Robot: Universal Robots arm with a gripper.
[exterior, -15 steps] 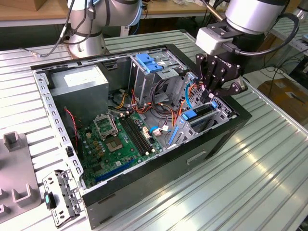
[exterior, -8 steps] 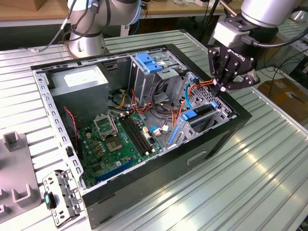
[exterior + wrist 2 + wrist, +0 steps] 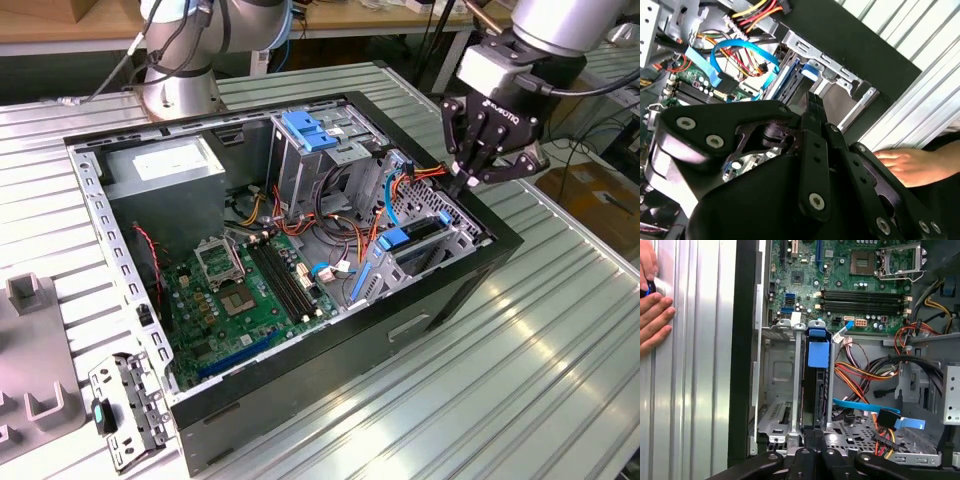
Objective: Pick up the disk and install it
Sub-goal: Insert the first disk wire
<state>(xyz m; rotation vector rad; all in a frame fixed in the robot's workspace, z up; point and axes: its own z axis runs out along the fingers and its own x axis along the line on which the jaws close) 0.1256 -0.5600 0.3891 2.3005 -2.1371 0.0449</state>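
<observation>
First wrist view: disk [image 3: 815,395] stands on edge in a slot of the drive cage [image 3: 776,380], its blue tab toward the motherboard [image 3: 850,285]. Pincer [image 3: 814,434] fingers are pressed together, gripping nothing, with the tips at the disk's near end; contact cannot be judged. Exterior view: pincer [image 3: 468,183] hangs over the case [image 3: 440,300] corner at the exterior view's right. A person's hand [image 3: 652,310] rests on the bench [image 3: 695,390].

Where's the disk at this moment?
In the first wrist view the disk stands on edge in the metal drive bay, between the motherboard and the gripper, at the exterior view's right end of the case.
</observation>
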